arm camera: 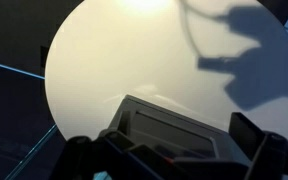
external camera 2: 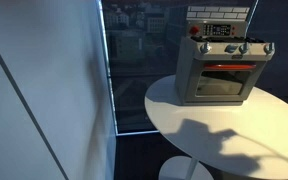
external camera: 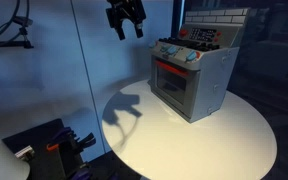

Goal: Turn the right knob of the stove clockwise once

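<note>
Gripper [external camera: 129, 32] hangs in the air, high over the table [external camera: 234, 140] and well apart from everything. Fingers are spread wide with nothing between them.

Stove [external camera: 194, 75] stands upright on the round white table, toward 1 edge of it; in an exterior view it is to the side of the gripper and lower. No contact between the 2.

Stove details in both exterior views: grey box, door window [external camera 2: 224, 80] with a red handle bar above it on the front, brick-pattern back panel [external camera 2: 222, 14] on top at the rear. Light blue knobs [external camera: 192, 57] run in a row along the top front edge, above the door. An exterior view [external camera 2: 227, 48] shows the row head-on, but it is dim, so I cannot tell any knob's angle.

Gripper shadow [external camera: 124, 108] falls on the bare part of the table, beside the stove, not on it.

Wrist view: looking down on the table disc, with the stove [arm camera: 169, 128] at the bottom centre, partly cut off by dark gripper parts in the lower corners. Arm shadow [arm camera: 246, 55] sits at the upper right of the disc.

Behind the table in an exterior view is a glass wall [external camera 2: 139, 50] with a blue tint. Dark gear [external camera: 49, 145] sits low beside the table, too dark to identify.
</note>
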Controlling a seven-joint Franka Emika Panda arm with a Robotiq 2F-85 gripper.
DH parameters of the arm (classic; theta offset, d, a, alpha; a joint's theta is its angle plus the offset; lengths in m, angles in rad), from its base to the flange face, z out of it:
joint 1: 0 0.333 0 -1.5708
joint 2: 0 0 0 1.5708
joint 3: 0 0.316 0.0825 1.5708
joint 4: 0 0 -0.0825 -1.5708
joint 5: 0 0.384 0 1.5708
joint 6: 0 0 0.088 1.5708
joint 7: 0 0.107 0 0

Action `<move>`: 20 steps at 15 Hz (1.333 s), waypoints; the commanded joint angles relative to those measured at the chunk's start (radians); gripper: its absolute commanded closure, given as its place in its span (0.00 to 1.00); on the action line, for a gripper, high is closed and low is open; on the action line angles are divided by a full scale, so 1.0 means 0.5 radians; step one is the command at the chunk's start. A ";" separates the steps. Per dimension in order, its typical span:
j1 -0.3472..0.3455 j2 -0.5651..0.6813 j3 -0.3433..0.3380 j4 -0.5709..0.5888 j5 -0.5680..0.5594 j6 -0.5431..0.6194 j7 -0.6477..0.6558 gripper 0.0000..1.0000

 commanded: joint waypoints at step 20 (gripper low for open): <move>-0.016 0.208 -0.093 0.255 0.202 0.249 0.130 0.00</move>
